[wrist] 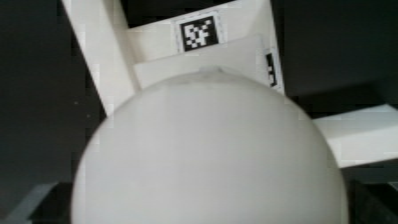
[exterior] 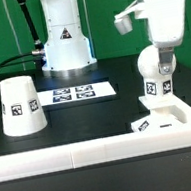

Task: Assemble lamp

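Note:
The bulb (exterior: 157, 72) stands upright on the flat square base (exterior: 161, 122) at the exterior view's right, its round head uppermost and tags on its side. My gripper (exterior: 159, 44) hangs directly over that head, jaws open, holding nothing; I cannot tell whether the fingers touch it. In the wrist view the bulb's head (wrist: 210, 150) fills most of the picture, the fingers showing at both lower corners, with a tagged white part of the base (wrist: 199, 40) beyond it. The cup-like shade (exterior: 21, 104) stands wide end down at the exterior view's left, well away from the gripper.
The marker board (exterior: 77, 90) lies flat between shade and bulb. The white robot pedestal (exterior: 61, 39) rises behind it. A low white wall (exterior: 102, 145) runs along the front edge and turns a corner around the base at the right.

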`<state>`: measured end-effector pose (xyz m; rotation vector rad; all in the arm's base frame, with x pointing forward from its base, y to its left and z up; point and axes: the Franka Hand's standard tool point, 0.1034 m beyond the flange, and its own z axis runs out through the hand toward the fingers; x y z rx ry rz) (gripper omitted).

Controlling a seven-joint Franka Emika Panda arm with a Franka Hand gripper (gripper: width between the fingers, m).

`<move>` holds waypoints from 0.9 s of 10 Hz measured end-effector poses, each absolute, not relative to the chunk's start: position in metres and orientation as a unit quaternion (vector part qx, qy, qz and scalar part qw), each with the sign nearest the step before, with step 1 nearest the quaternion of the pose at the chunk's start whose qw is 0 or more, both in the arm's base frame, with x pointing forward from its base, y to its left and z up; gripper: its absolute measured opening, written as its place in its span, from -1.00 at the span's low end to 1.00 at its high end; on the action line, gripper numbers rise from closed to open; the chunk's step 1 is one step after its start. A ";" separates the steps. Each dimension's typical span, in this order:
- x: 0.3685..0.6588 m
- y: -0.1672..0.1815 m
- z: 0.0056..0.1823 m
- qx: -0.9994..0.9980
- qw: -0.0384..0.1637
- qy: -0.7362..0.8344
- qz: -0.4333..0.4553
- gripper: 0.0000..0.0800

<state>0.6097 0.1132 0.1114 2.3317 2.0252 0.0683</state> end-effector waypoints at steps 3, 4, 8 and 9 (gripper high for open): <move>0.610 0.109 0.111 0.700 0.033 0.713 0.017 0.75; 0.611 0.108 0.111 0.682 0.034 0.730 0.015 0.75; 0.610 0.105 0.109 0.667 0.036 0.744 0.009 0.44; 0.610 0.104 0.109 0.674 0.035 0.738 0.010 0.44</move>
